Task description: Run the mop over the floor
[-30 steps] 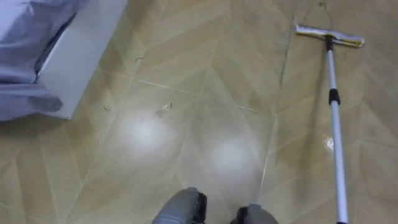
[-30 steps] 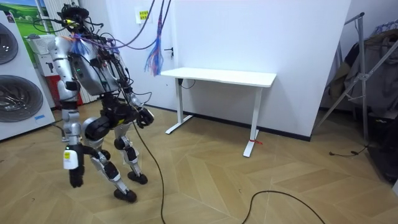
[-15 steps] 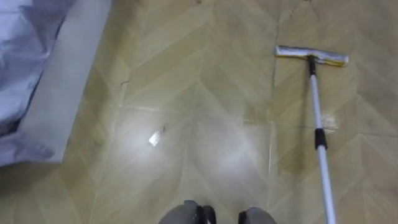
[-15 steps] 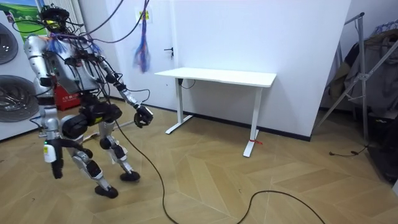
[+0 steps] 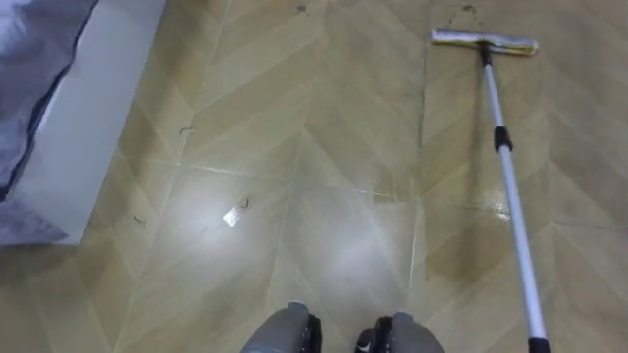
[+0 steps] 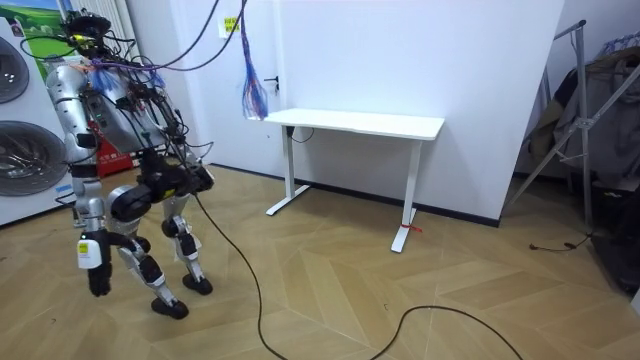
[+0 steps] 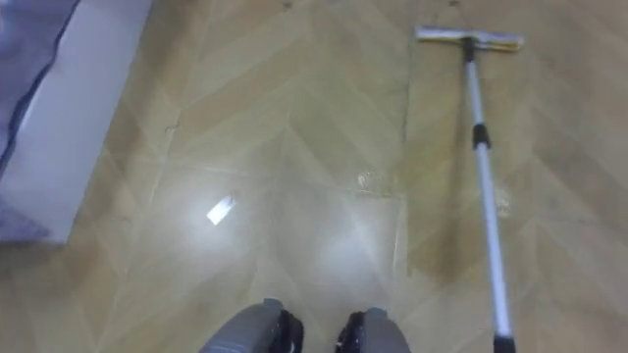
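Note:
A flat mop lies along the wood floor at my right. Its pale head (image 5: pixel 484 42) is far ahead at the upper right. Its metal handle (image 5: pixel 510 186) runs back toward me and leaves the view at the lower right. In the room view I stand bent over near the washing machines. One hand (image 6: pixel 97 284) hangs low beside my leg at the room view's left. The other arm ends near my hips (image 6: pixel 203 176). Both hands are too small to read, and what holds the handle's near end is out of sight.
A white bed frame (image 5: pixel 83 118) with grey-blue bedding (image 5: pixel 29 59) stands at my left. A small scrap (image 5: pixel 232 218) and bits of debris lie on the floor ahead. The room view has a white desk (image 6: pixel 355 125) and washing machines (image 6: pixel 25 150).
I have stepped toward the room view's left, and the eye view shifted with me. The arm stretched out half a second ago is back by my hips. The mop head now shows farther up.

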### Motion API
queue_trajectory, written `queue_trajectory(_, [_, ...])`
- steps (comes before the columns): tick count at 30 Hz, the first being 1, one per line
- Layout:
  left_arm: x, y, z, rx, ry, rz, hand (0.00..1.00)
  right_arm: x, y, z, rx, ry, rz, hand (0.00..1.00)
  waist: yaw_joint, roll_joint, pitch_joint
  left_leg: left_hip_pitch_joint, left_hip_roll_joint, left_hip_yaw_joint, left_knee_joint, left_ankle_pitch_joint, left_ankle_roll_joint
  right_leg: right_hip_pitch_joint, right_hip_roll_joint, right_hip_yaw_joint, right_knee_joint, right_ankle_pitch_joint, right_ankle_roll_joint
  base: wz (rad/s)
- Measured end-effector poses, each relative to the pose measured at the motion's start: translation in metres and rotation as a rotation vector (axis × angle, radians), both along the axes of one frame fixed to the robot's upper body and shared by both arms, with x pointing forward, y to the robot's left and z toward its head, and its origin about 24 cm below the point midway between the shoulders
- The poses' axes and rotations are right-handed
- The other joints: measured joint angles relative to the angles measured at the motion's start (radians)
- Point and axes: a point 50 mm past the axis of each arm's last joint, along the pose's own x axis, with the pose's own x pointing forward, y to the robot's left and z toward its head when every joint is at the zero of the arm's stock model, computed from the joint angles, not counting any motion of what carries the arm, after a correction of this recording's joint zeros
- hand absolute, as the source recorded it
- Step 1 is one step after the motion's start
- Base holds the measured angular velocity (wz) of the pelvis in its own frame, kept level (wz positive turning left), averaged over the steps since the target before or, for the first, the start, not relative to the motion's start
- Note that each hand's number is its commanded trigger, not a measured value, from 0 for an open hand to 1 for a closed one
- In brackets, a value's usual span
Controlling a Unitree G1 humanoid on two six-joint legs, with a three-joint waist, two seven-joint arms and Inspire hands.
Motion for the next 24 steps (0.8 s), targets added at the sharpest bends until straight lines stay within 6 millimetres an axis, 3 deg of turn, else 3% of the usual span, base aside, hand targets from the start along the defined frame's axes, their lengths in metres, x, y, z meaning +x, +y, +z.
queue_trajectory(1, [-0.002, 0.000, 0.000, -0.004, 0.010, -0.006, 0.00, 0.001, 0.000, 0.000, 0.018, -0.011, -0.006, 1.00, 0.004, 0.003, 0.0009, -0.006, 0.012, 0.016, 0.006, 0.013, -0.006, 0.011, 0.010, 0.002, -0.012, 0.000, -0.001, 0.71])
queue_trajectory(4, [-0.012, -0.002, -0.001, -0.042, 0.045, 0.003, 0.00, -0.033, 0.007, -0.014, 0.100, 0.044, -0.067, 1.00, 0.001, 0.007, 0.0001, 0.049, 0.009, 0.048, -0.056, 0.013, 0.001, 0.050, 0.031, 0.051, -0.041, -0.004, 0.007, 0.72])
queue_trajectory(6, [-0.009, -0.008, -0.003, -0.058, 0.046, -0.026, 0.00, -0.076, 0.001, -0.021, 0.092, 0.145, -0.103, 1.00, 0.000, 0.019, -0.0026, 0.080, 0.011, 0.084, -0.095, 0.000, 0.055, 0.062, 0.037, 0.085, -0.040, -0.012, 0.020, 0.29])
queue_trajectory(7, [-0.011, -0.010, -0.003, -0.065, 0.050, -0.027, 0.00, -0.087, 0.000, -0.023, 0.088, 0.173, -0.107, 1.00, 0.001, 0.022, -0.0036, 0.082, 0.011, 0.088, -0.095, -0.003, 0.059, 0.063, 0.037, 0.088, -0.037, -0.012, 0.020, -0.07])
queue_trajectory(8, [-0.011, -0.013, -0.004, -0.079, 0.045, -0.017, 0.00, -0.111, 0.000, -0.025, 0.078, 0.237, -0.106, 1.00, -0.003, 0.032, -0.0081, 0.084, 0.012, 0.092, -0.089, -0.015, 0.060, 0.060, 0.035, 0.089, -0.022, -0.011, 0.022, -0.18])
queue_trajectory(9, [-0.008, -0.015, -0.004, -0.084, 0.027, -0.019, 0.00, -0.134, 0.002, -0.027, 0.074, 0.301, -0.107, 1.00, -0.009, 0.040, -0.0133, 0.084, 0.013, 0.095, -0.076, -0.028, 0.060, 0.051, 0.034, 0.091, 0.020, 0.001, 0.041, -0.18])
queue_trajectory(12, [-0.001, -0.016, -0.004, -0.085, -0.014, -0.017, 0.00, -0.162, 0.016, -0.031, 0.095, 0.419, -0.105, 1.00, -0.026, 0.058, -0.0224, 0.090, 0.025, 0.096, -0.062, -0.047, 0.058, 0.010, 0.032, 0.086, 0.102, 0.059, 0.086, -0.20])
queue_trajectory(13, [0.004, -0.017, -0.003, -0.085, -0.033, -0.023, 0.00, -0.166, 0.025, -0.034, 0.112, 0.452, -0.108, 1.00, -0.041, 0.064, -0.0178, 0.098, 0.032, 0.094, -0.065, -0.048, 0.057, -0.011, 0.035, 0.087, 0.124, 0.085, 0.099, -0.35])
queue_trajectory(14, [0.010, -0.020, -0.004, -0.081, -0.049, -0.019, 0.00, -0.168, 0.033, -0.036, 0.118, 0.471, -0.109, 1.00, -0.045, 0.068, -0.0143, 0.105, 0.034, 0.089, -0.072, -0.047, 0.056, -0.025, 0.040, 0.108, 0.099, 0.082, 0.099, -0.49])
queue_trajectory(16, [0.014, -0.027, -0.004, -0.077, -0.061, -0.014, 0.00, -0.157, 0.039, -0.038, 0.107, 0.471, -0.087, 1.00, -0.047, 0.071, -0.0092, 0.108, 0.029, 0.089, -0.073, -0.046, 0.053, -0.041, 0.018, 0.157, -0.022, 0.095, 0.106, -0.47])
queue_trajectory(17, [0.014, -0.030, -0.005, -0.078, -0.060, -0.009, 0.00, -0.151, 0.040, -0.039, 0.092, 0.464, -0.083, 1.00, -0.048, 0.063, 0.0000, 0.113, 0.027, 0.083, -0.073, -0.049, 0.047, -0.038, 0.001, 0.143, -0.049, 0.116, 0.079, -0.37])
queue_trajectory(19, [0.014, -0.032, -0.006, -0.069, -0.051, -0.003, 0.00, -0.131, 0.042, -0.039, 0.071, 0.430, -0.078, 1.00, -0.047, 0.063, 0.0009, 0.130, 0.025, 0.065, -0.099, -0.040, 0.030, -0.014, 0.000, 0.120, -0.080, 0.128, 0.058, -0.20])
queue_trajectory(22, [0.013, -0.028, -0.005, -0.057, -0.037, -0.006, 0.00, -0.095, 0.037, -0.034, 0.016, 0.369, -0.079, 1.00, -0.048, 0.052, 0.0077, 0.182, 0.030, 0.036, -0.162, -0.015, 0.006, 0.044, 0.011, 0.095, -0.148, 0.145, 0.044, 0.11])
queue_trajectory(24, [0.011, -0.020, -0.004, -0.040, -0.032, 0.011, 0.00, -0.061, 0.033, -0.028, -0.011, 0.276, -0.065, 1.00, -0.023, 0.035, 0.0138, 0.230, 0.045, 0.029, -0.223, 0.012, -0.009, 0.095, 0.024, 0.080, -0.214, 0.171, 0.026, 0.04])
